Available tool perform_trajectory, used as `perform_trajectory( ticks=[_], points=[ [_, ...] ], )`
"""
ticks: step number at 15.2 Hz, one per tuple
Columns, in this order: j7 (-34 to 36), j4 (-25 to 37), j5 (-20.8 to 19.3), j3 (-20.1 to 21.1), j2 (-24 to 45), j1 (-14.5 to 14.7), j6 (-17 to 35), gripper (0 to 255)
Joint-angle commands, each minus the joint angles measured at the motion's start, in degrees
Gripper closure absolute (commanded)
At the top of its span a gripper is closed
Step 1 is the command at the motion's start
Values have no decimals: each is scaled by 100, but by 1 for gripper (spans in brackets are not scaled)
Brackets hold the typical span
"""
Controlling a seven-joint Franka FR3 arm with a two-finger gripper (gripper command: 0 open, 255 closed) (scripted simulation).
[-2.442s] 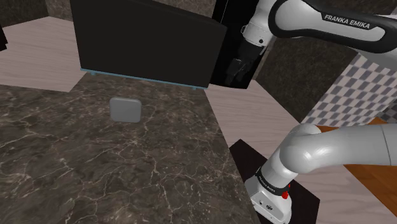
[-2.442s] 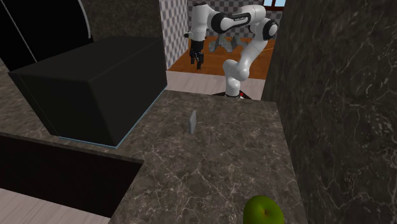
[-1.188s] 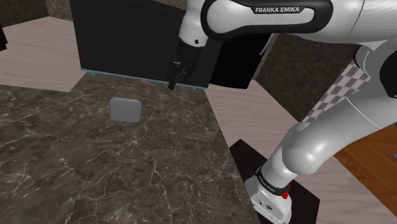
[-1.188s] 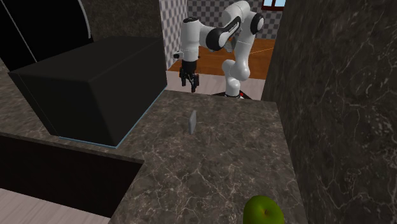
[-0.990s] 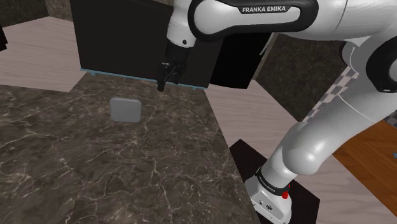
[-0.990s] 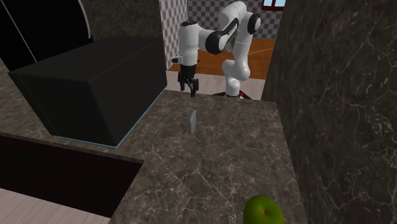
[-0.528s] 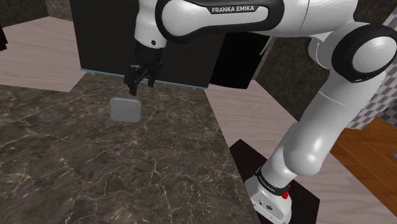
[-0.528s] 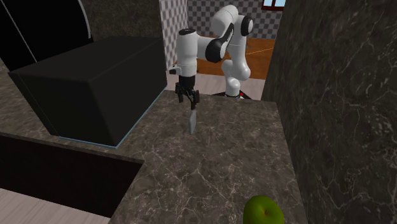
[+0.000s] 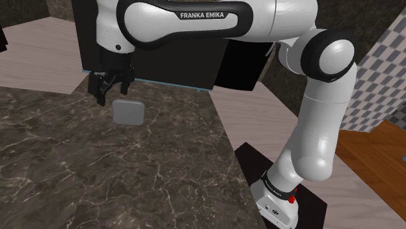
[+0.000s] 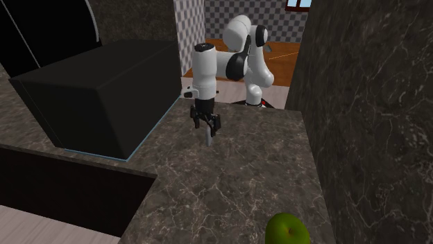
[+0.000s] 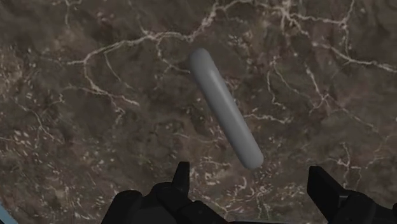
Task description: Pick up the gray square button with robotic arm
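The gray square button [image 9: 129, 112] stands upright on its edge on the dark marble counter [image 9: 97, 175]. From the side it is a thin sliver [image 10: 209, 136], and from above it is a rounded gray bar [image 11: 226, 108]. My black gripper [image 9: 112, 96] hangs just above the button's top edge, a little toward the shoulder view's left. It is open, with nothing between its fingers. In the second exterior view the gripper [image 10: 208, 126] straddles the top of the sliver. In the wrist view the gripper [image 11: 253, 181] has the bar's near end just ahead of the gap, and the bar lies slanted to the finger line.
A large black box [image 9: 149, 45] sits on the counter right behind the button. A green apple [image 10: 288, 230] lies at the counter's near end in the second exterior view. A dark marble wall [image 10: 368, 104] bounds that view's right. The counter edge [image 9: 228, 149] drops toward my stand.
The arm has swept to the shoulder view's left and come down, from beside the counter's edge to just over the button. The button has not moved.
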Motion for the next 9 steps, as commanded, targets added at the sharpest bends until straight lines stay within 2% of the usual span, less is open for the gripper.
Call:
perform_trajectory(
  ticks=[1,6,9],
  points=[
    [33,20,-53,1,113,51,85,0],
    [58,-280,-94,-21,177,43,442,0],
    [62,-312,-99,-24,186,43,482,0]
  ],
)
